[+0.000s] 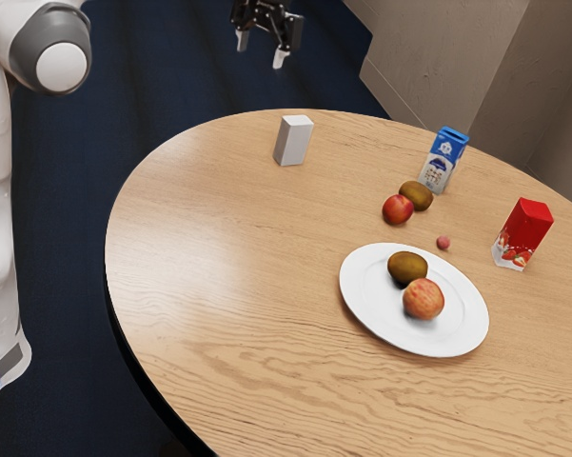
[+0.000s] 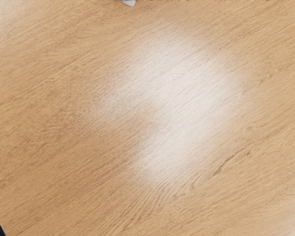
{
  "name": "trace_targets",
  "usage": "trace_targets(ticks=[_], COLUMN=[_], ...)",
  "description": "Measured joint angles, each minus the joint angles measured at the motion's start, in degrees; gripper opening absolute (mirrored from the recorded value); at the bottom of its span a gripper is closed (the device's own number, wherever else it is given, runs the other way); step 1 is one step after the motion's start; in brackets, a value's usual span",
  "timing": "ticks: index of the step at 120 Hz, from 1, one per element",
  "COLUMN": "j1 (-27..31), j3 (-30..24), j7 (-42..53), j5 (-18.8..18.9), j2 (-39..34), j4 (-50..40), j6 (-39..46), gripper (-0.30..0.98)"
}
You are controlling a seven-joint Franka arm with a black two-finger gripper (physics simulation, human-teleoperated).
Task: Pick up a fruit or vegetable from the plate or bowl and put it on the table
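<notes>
Printed matter on the desk [image 1: 209, 257]: no word, brand or number is legible. The blue-and-white carton [image 1: 443, 160] carries a small white emblem on its blue upper part, a dark blue emblem beneath it and, lower down on the white ground, short rows of dark marks resembling lettering, too small to read. The red-and-white carton [image 1: 522, 234] carries a printed picture of strawberries on the white lower part of its face, below the red; I cannot make out any wording on it from the exterior view.
</notes>
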Motion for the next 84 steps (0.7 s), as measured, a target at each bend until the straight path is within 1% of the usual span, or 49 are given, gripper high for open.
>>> trace_targets(ticks=[10, 21, 29, 37, 43, 51, 53, 59, 64, 77, 84], j1=[-0.6, -2.8, -3.5, -6.6, -8.5, -11.7, -11.9, -8.0, -6.9, -9.1, -11.6], j3=[-0.6, -0.9, -1.7, -1.3, -0.6, 1.2, 0.8, -5.2, -8.8, -13.6, -14.8], j7=[-0.3, -0.6, 1.0, 3.4, 5.0, 6.9, 7.4, 8.6, 9.6, 11.6, 12.0], j5=[1.3, 2.9, 4.2, 5.6, 5.6, 4.5, 4.8, 6.8, 8.4, 10.7, 11.6], j2=[0.0, 0.0, 0.8, -2.7, -3.2, -3.7, -4.4, -6.4, -7.5, -4.4, -2.1], j4=[0.1, 0.3, 1.1, -4.1, -5.3, -4.6, -2.5, 6.6, 10.2, 9.6, 9.3], j6=[0.2, 0.3, 1.0, 3.9, 5.5, 6.8, 6.9, 7.0, 6.3, 4.3, 3.7], gripper=[0.67, 0.67, 0.67, 0.67, 0.67, 0.67, 0.67, 0.67, 0.67, 0.67, 0.67])
